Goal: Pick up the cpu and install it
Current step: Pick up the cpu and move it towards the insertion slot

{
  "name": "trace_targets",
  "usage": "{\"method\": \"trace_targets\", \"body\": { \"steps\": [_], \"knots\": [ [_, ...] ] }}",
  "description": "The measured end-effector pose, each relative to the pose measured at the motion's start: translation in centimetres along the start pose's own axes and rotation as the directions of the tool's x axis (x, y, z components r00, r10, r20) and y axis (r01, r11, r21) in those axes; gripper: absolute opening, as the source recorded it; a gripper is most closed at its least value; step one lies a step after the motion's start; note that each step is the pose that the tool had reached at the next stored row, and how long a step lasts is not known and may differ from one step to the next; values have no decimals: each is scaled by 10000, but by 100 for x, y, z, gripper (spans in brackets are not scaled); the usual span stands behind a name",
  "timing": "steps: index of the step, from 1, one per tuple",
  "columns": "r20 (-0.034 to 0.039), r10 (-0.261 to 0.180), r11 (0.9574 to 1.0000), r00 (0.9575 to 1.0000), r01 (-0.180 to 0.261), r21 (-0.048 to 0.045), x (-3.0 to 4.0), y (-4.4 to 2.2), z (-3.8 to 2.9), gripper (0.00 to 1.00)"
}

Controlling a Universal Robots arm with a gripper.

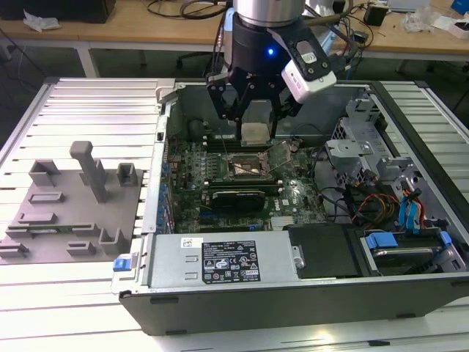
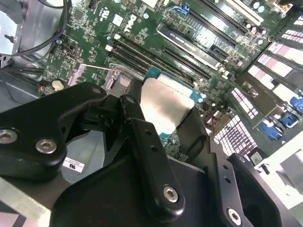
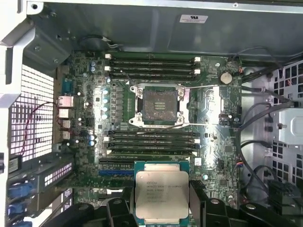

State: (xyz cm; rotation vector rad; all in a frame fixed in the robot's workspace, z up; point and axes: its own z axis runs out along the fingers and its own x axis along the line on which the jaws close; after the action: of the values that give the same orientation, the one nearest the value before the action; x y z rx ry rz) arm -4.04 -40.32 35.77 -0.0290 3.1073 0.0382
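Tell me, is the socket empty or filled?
Empty: the socket lies bare in the first wrist view, and the gripper holds the cpu clear of it.

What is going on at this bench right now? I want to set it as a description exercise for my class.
A robot arm's gripper holds the cpu by its edges, its metal top facing the camera in the first wrist view. It hangs inside the open computer case, above the motherboard. The socket on the board is empty, and the cpu is clear of it, not yet seated.
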Motion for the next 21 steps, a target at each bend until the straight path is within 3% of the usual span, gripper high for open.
{"method": "trace_targets", "body": {
  "steps": [11, 18, 21],
  "knots": [
    [0, 1, 10000, 10000, -1, 0, 0, 11, 221, 55],
    [-9, 1, 10000, 10000, -1, 0, 2, 90, 316, 55],
    [-47, 2, 10000, 10000, -2, -1, 3, 138, 369, 55]
  ]
}}
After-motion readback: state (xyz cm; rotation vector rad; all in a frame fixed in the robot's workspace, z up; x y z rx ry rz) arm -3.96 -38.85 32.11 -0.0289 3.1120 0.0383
